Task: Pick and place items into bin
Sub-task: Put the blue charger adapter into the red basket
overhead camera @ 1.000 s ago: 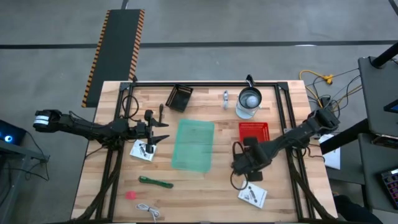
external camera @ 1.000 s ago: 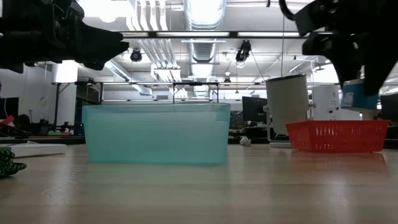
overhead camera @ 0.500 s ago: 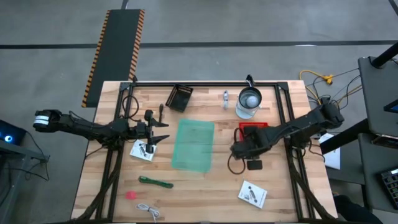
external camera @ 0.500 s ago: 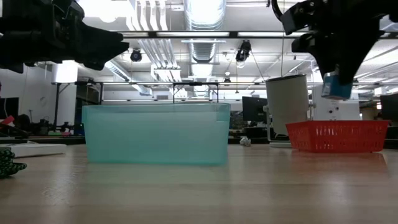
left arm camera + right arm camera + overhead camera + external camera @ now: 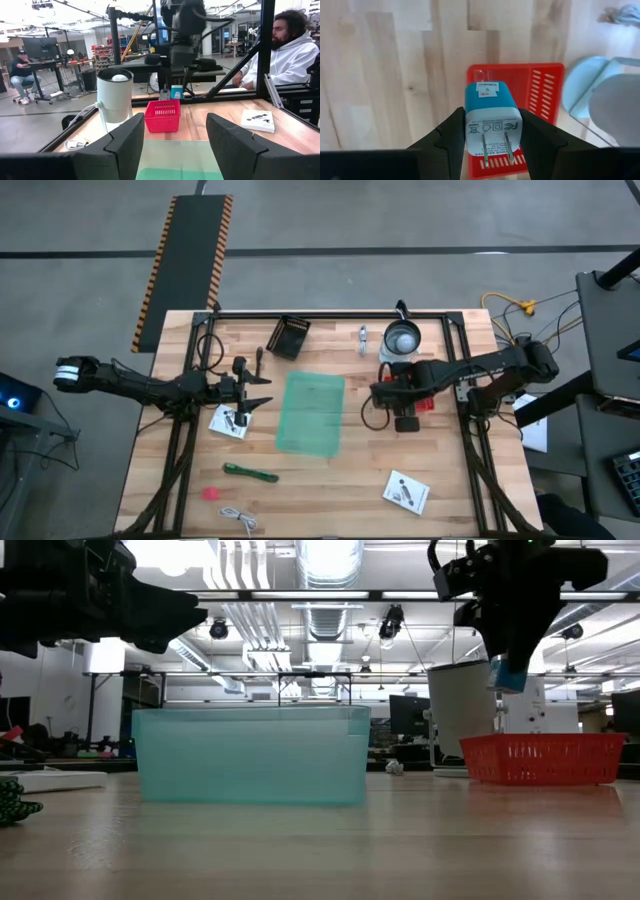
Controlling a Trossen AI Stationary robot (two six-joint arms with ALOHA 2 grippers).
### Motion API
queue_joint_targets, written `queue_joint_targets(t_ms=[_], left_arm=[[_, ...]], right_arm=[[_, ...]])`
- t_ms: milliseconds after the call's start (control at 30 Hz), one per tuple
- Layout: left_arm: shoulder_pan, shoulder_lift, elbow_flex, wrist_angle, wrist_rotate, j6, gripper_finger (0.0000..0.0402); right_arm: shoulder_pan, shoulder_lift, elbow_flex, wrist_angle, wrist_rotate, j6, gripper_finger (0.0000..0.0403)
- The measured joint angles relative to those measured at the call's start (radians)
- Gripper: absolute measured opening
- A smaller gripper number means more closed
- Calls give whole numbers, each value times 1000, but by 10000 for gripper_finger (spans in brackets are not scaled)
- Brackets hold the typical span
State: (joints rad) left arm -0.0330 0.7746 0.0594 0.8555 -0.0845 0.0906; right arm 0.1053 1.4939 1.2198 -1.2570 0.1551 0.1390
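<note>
My right gripper [image 5: 388,393] hangs over the red basket [image 5: 426,403], shut on a white cube with a blue end, a plug adapter [image 5: 492,120], which also shows in the low view [image 5: 509,676]. My left gripper [image 5: 262,392] waits open at the table's left, above a white packet [image 5: 229,421]. The clear green bin [image 5: 311,413] stands mid-table between the arms. A second white packet [image 5: 406,492], a green stick [image 5: 250,473], a pink bit [image 5: 210,493] and a white coiled cable [image 5: 238,519] lie flat toward the near edge. My right gripper pinches the adapter's two opposite white sides [image 5: 468,131] between its two fingers, which point down from above. The two metal prongs [image 5: 496,143] face up toward the wrist and the blue end [image 5: 489,94] points down. The adapter hangs upright, clear above the red basket.
A white cylinder stands just beyond the red basket. A small black basket [image 5: 290,337] and a silver piece [image 5: 363,337] sit near the far edge. A person in a white hoodie [image 5: 280,55] sits beyond the table's right side.
My right gripper has carried the adapter up and toward the table's far edge, from the bare wood near the right-hand packet to above the red basket, rolling slightly. The adapter stays upright in the hold.
</note>
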Motion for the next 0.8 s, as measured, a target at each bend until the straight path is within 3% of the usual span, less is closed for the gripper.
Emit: queue_joint_targets(t_ms=[233,800], left_arm=[[0,2,0,0,0,0,199],[-1,3,0,-1,0,0,199]], right_arm=[[-95,-24,-1,-32,-82,-4,141],[-153,-55,-140,-82,-85,-82,141]])
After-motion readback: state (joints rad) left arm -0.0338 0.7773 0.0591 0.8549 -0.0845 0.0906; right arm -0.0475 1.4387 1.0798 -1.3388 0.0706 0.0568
